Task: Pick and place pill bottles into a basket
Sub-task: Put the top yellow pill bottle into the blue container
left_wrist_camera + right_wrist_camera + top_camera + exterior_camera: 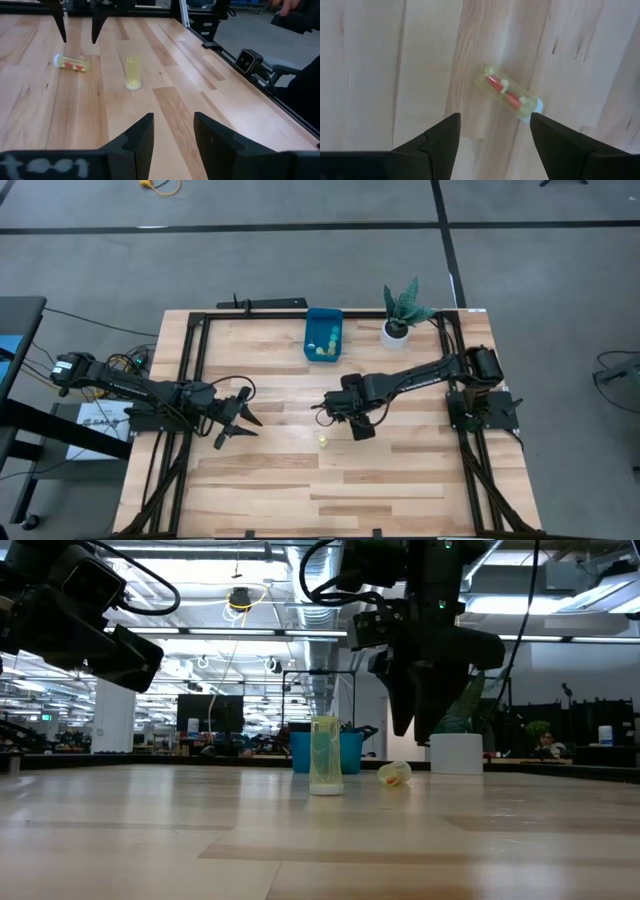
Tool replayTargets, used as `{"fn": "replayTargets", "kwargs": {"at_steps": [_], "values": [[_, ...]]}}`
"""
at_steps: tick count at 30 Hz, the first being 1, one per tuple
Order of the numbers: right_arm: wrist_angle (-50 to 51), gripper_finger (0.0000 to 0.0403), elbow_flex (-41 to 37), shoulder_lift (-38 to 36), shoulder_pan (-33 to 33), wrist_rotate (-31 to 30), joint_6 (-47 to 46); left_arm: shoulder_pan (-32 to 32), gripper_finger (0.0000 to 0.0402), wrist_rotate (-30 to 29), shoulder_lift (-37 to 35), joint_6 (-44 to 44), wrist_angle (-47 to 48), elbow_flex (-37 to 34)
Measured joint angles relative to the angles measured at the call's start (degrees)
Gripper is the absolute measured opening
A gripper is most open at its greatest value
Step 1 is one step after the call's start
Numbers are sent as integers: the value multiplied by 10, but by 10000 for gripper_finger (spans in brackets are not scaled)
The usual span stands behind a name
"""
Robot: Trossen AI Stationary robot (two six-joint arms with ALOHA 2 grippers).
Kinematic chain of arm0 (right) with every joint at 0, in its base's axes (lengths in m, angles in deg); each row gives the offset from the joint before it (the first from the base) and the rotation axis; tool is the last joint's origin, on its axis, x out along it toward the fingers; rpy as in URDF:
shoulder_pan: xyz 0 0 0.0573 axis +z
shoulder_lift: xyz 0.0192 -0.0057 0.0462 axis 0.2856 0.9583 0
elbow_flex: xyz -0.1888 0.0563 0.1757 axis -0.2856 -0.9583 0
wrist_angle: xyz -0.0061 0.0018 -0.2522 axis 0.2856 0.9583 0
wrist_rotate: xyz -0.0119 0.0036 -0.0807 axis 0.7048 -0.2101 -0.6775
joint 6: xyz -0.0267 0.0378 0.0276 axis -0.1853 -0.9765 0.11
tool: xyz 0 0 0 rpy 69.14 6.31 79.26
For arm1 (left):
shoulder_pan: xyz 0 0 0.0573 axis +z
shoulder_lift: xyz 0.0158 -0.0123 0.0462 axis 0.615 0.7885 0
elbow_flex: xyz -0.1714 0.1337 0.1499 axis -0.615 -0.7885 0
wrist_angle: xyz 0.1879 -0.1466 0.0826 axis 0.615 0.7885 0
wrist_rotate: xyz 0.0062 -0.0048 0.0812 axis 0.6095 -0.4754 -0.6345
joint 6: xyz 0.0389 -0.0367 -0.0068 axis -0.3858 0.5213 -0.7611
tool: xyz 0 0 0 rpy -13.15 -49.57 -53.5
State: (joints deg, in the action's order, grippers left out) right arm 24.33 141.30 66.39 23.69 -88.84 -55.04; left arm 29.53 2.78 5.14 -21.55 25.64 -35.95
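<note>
We see the right gripper (492, 131) poised above the table (400, 480) near its middle, jaws released and pointing down over a bottle (510, 97) that lies on its side, pale yellow with red pills inside and a white cap. Nothing is between the fingers (60, 22). A 2nd bottle (132, 73), pale yellow, stands upright just beside the lying one. The basket (323, 336) sits at the far edge next to a plant (402, 313), with several bottles in it. The left gripper (240, 423) waits over the table's left side, jaws released and holding nothing.
</note>
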Motion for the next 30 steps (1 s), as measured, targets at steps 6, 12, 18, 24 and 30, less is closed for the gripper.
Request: {"fn": "replayTargets", "kwargs": {"at_steps": [6, 12, 18, 24, 30], "values": [[0, 235, 0, 0, 0, 0, 74, 0, 128, 0, 0, 0, -4, 0], [0, 235, 0, 0, 0, 0, 140, 0, 128, 0, 0, 0, -4, 0], [-17, 235, 0, 0, -12, 0, 163, 0, 128, 0, 0, 1, -4, 0], [-30, 235, 0, 0, -25, 0, 196, 0, 128, 0, 0, 5, -4, 0], [-36, 235, -15, 0, -28, 0, 240, 0, 128, 0, 0, 11, -4, 0]]}}
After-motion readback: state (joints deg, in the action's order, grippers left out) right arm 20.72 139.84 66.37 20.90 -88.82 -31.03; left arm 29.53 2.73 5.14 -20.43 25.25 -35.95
